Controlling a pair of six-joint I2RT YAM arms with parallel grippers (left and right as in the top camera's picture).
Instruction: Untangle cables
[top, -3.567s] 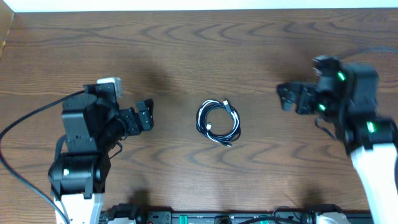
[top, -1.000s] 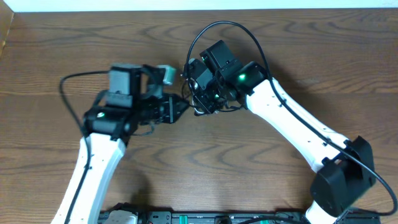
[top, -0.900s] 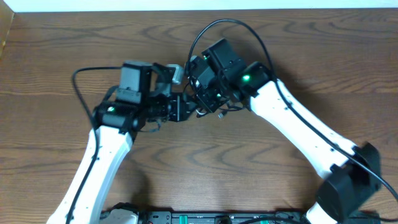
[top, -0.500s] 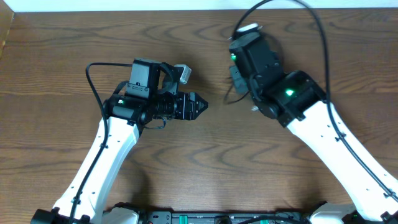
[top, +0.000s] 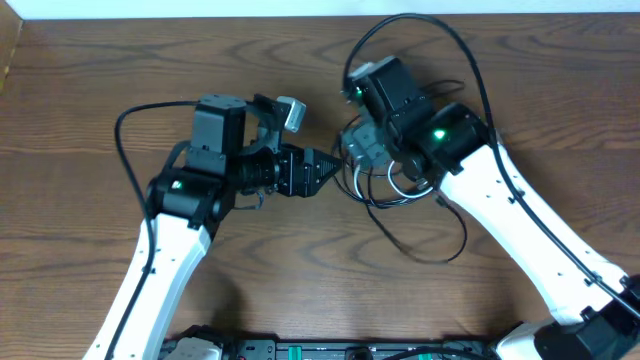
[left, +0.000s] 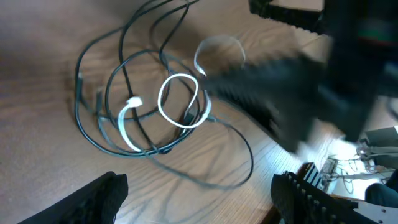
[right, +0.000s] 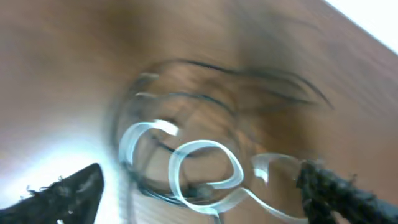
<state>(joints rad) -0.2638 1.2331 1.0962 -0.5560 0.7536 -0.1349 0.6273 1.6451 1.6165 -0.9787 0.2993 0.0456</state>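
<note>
Cables (top: 395, 190) lie in loose black and white loops on the bench (top: 300, 60), near its middle and just ahead of both sets of jaws. The brown wood-grain bench fills the overhead view. Over it the left arm (top: 160, 260) reaches in from the lower left and the right arm (top: 540, 230) from the lower right, each trailing a thicker black cord (top: 420, 20).

From above, the left gripper (top: 322, 172) points right and reads as one dark wedge, its tip just short of the cables. The right gripper (top: 355, 160) hangs over their upper left edge. How wide either stands cannot be read there.

The left wrist view shows its fingers (left: 99, 199) far apart at the lower corners with nothing between them. The cables are spread sharp on the wood beyond, with the right gripper a dark blur over their right side. The right wrist view is smeared, yet its fingers (right: 62, 186) also stand well apart, gripping nothing, with the loops below.

A white cable loops among the black ones. Both wrist views show a small white end (left: 132, 102).
</note>
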